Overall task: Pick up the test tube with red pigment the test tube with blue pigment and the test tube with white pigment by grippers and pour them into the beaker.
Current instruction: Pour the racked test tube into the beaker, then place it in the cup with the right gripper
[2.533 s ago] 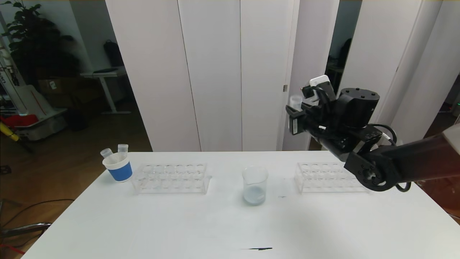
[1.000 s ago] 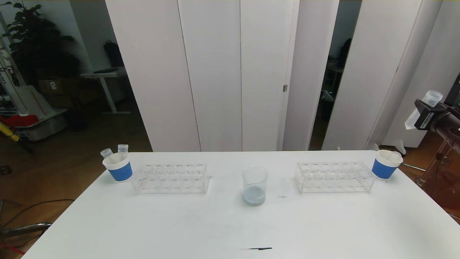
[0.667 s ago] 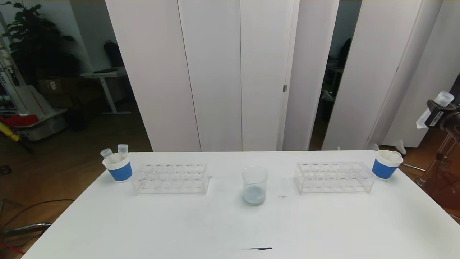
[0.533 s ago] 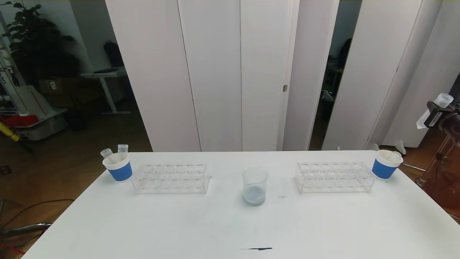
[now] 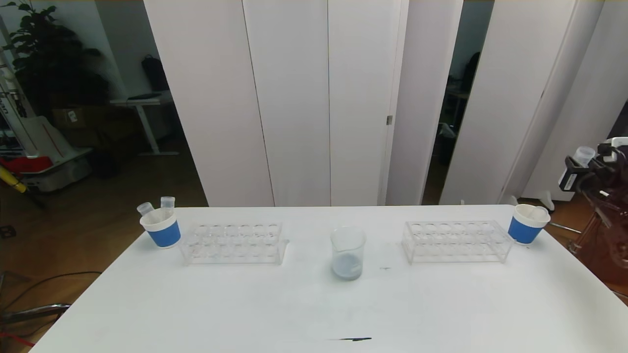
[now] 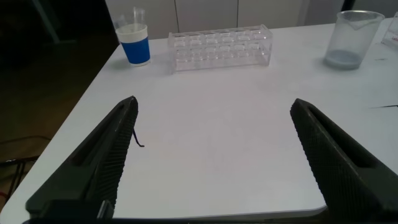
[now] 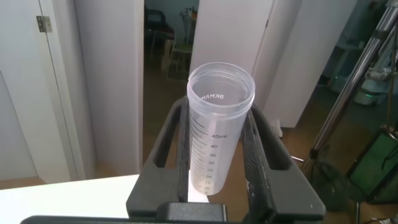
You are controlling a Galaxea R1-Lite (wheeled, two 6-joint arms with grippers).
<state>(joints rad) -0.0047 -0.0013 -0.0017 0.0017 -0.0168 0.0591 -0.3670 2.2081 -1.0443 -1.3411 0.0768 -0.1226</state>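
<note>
My right gripper [image 5: 575,167] is off the table's right edge, above and right of the right paper cup [image 5: 526,224]. It is shut on a clear graduated test tube [image 5: 582,155], held mouth up, which looks empty in the right wrist view [image 7: 214,140]. The beaker [image 5: 348,253] stands at the table's middle with a pale bluish-white layer at its bottom. Two clear tubes [image 5: 167,204] stand in the left paper cup [image 5: 162,229]. No red or bright blue pigment shows in any tube. My left gripper [image 6: 212,104] is open and empty over the near table, out of the head view.
Two clear empty tube racks stand on the white table, one left of the beaker [image 5: 232,242] and one right of it [image 5: 456,241]. A short dark mark [image 5: 354,339] lies near the front edge. White panels stand behind the table.
My right gripper has carried the tube from above the right rack out past the table's right edge, then sunk a little. The tube now stands more upright. The beaker and cups have not moved.
</note>
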